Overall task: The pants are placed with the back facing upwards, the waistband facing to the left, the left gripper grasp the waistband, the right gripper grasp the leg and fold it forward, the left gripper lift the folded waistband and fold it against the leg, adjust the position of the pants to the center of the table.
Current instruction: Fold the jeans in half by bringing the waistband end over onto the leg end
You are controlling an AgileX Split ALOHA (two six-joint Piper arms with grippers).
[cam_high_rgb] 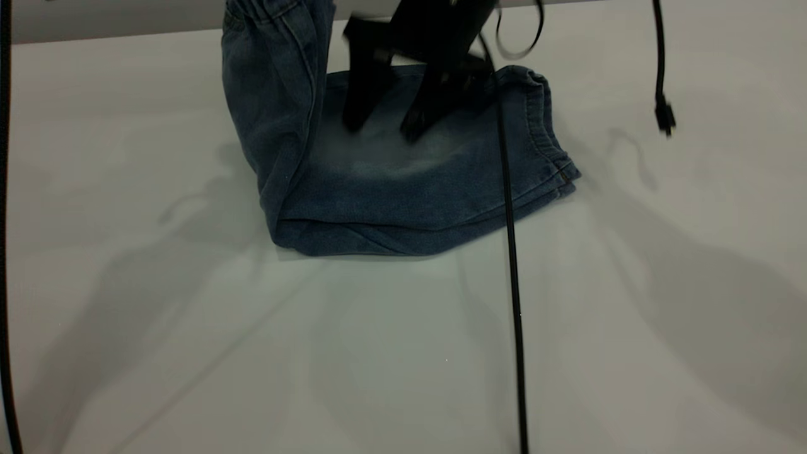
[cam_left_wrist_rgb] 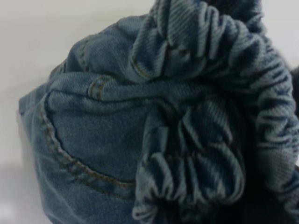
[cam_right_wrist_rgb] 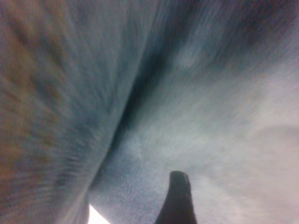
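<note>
The blue denim pants [cam_high_rgb: 403,189] lie folded on the white table [cam_high_rgb: 189,353], their leg hems [cam_high_rgb: 548,145] toward the right. The left end rises off the table, and the gathered waistband [cam_high_rgb: 265,16] runs out of the picture's top. In the left wrist view the ruched waistband [cam_left_wrist_rgb: 205,140] fills the picture, bunched against the left gripper, whose fingers are hidden; a stitched back pocket [cam_left_wrist_rgb: 88,140] hangs beneath. The right gripper [cam_high_rgb: 381,126] stands open over the pale faded patch, its fingertips [cam_high_rgb: 354,120] at the cloth. One dark fingertip [cam_right_wrist_rgb: 176,196] shows against denim in the right wrist view.
A thin black cable [cam_high_rgb: 512,265] hangs across the pants' right part and down over the table's front. Another cable with a plug end [cam_high_rgb: 663,116] dangles at the far right. A dark cable [cam_high_rgb: 5,252] runs along the left edge.
</note>
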